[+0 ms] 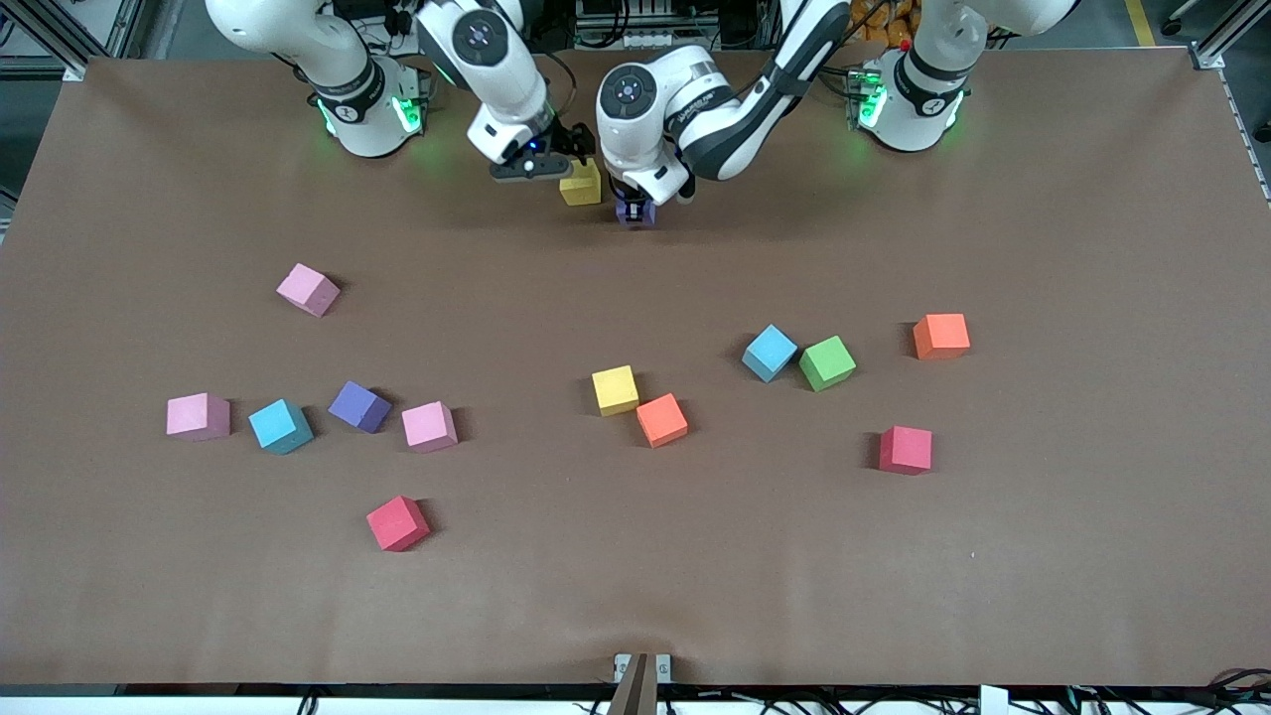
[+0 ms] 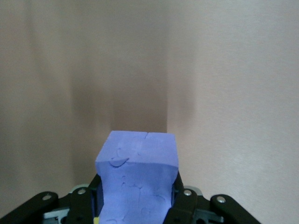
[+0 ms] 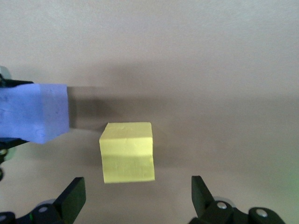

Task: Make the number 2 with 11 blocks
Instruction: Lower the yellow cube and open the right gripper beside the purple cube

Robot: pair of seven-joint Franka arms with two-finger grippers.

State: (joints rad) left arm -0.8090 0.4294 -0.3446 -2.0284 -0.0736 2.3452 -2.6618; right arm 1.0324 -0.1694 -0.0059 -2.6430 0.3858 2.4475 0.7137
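Note:
A purple block (image 1: 636,213) is clamped in my left gripper (image 1: 635,207), low over the table by the robots' bases. In the left wrist view this block (image 2: 138,179) fills the space between the black fingers (image 2: 180,205). Beside it, toward the right arm's end, a yellow block (image 1: 580,184) rests on the table. My right gripper (image 1: 544,164) hovers just off that yellow block (image 3: 127,151), open (image 3: 138,193), with nothing between its fingers. The right wrist view also shows the held purple block (image 3: 35,112) a short gap from the yellow one.
Loose blocks lie nearer the front camera: pink (image 1: 308,289), pink (image 1: 198,416), light blue (image 1: 280,426), purple (image 1: 358,406), pink (image 1: 429,426), red (image 1: 397,523), yellow (image 1: 615,389), orange (image 1: 661,419), light blue (image 1: 770,353), green (image 1: 826,362), orange (image 1: 940,336), red (image 1: 905,450).

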